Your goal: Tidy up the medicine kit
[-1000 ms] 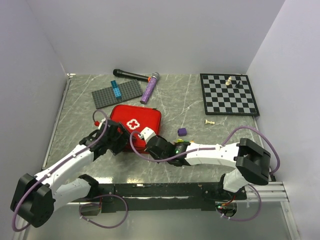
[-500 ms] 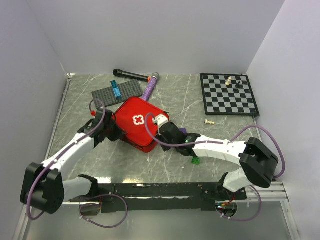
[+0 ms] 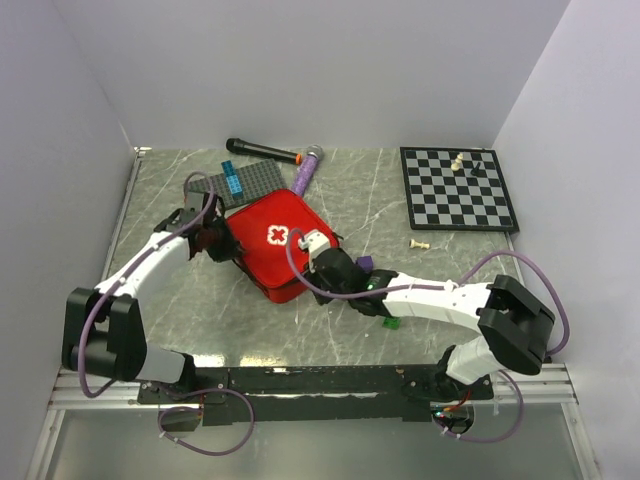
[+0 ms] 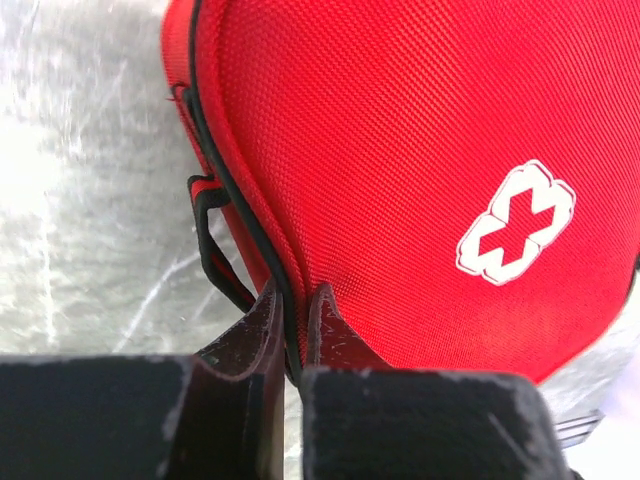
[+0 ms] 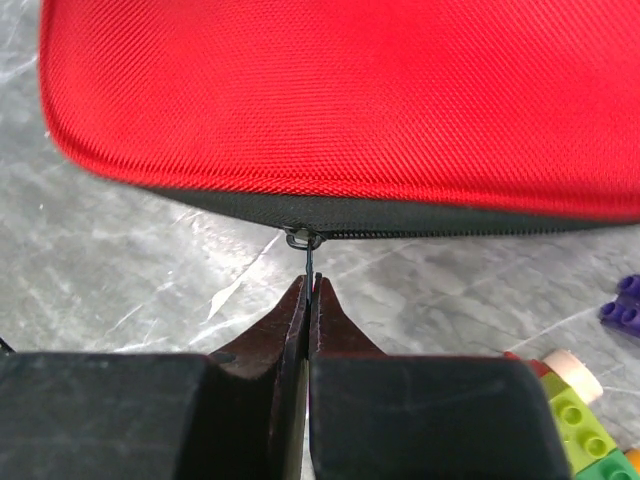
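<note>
The medicine kit (image 3: 270, 237), a red fabric zip case with a white cross, lies tilted on the table left of the middle. My left gripper (image 3: 226, 243) is at its left edge. In the left wrist view that gripper (image 4: 295, 305) is shut on the black piping of the kit (image 4: 400, 150), beside a black loop. My right gripper (image 3: 314, 266) is at the kit's near right side. The right wrist view shows this gripper (image 5: 310, 288) shut on the thin metal zip pull (image 5: 311, 262), which hangs from the slider on the black zip band of the kit (image 5: 350, 100).
Behind the kit lies a grey studded baseplate (image 3: 240, 183) with a blue brick, a black microphone (image 3: 262, 150) and a purple one (image 3: 305, 170). A chessboard (image 3: 458, 188) sits back right, a white piece (image 3: 420, 243) near it. A purple brick (image 3: 365, 263) and green brick (image 3: 392, 322) lie by my right arm.
The kit has turned and slid toward the back. My left gripper went from open to shut on the kit's left edge. My right gripper followed the kit, still holding the zip pull.
</note>
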You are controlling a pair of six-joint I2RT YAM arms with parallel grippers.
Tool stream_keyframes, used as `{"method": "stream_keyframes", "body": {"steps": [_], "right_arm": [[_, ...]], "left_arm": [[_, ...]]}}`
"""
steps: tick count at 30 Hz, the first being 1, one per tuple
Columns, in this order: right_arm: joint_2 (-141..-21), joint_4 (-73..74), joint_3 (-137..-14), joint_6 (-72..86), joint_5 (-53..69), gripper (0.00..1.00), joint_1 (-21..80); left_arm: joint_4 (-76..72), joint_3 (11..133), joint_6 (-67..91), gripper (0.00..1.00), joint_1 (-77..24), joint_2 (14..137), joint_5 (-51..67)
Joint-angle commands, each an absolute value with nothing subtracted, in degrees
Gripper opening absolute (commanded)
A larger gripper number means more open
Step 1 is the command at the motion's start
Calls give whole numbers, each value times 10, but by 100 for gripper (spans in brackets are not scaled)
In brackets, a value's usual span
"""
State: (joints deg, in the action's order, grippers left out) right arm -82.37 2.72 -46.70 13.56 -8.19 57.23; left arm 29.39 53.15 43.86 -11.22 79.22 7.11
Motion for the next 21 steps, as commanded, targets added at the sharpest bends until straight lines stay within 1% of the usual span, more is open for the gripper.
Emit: {"method": "stream_keyframes", "body": {"steps": [1,2,3,5,8,9,11,14,16,17,21], "right_arm": [[-792,94,-463,101,-191,0,628],[-798,100,-468,98,-199,0,641],[-805,103,-471,101,-201,0,649],[-816,99,-471,108,-189,0,651],[-832,97,-479,112,-177,0,660],[-838,97,-483,111,-176,0,662],[-848,96,-493,105,-171,0,666],[-860,96,-511,96,-167,0,671],[-866,97,-519,91,-164,0,672],[-867,96,-524,90,-163,0,673],[-880,94,-534,86,-159,0,676]], "left_arm": [[275,574,306,1,-72,828,-107],[276,581,306,2,-72,836,-110],[283,590,310,9,-71,842,-112],[293,601,325,33,-69,852,-99],[300,595,354,58,-69,832,-55],[301,588,364,69,-69,818,-37],[297,566,385,83,-69,786,4],[288,518,417,93,-87,722,70],[277,480,448,99,-132,675,77],[269,463,467,97,-165,652,71],[222,403,540,96,-250,614,63]]}}
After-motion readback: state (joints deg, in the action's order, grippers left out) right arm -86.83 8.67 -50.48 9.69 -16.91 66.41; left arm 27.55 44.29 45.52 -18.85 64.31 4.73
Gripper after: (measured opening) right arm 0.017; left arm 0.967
